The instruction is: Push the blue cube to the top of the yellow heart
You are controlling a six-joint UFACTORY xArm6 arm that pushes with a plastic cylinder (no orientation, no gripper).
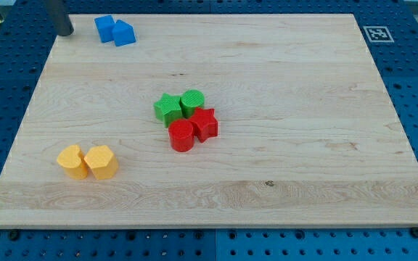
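Note:
Two blue blocks touch near the view's top left. The left one looks like the blue cube (105,27); the other blue block (124,33) has a more pointed shape. Two yellow blocks sit side by side at the lower left. The left one looks like the yellow heart (72,161); the right yellow block (101,162) is many-sided. My tip (66,33) is at the board's top left corner, a short way left of the blue cube and not touching it. It is far from the yellow heart.
A cluster sits at the board's middle: a green star (167,109), a green cylinder (193,101), a red star (205,123) and a red cylinder (182,135), all touching. The wooden board (303,145) lies on a blue perforated table.

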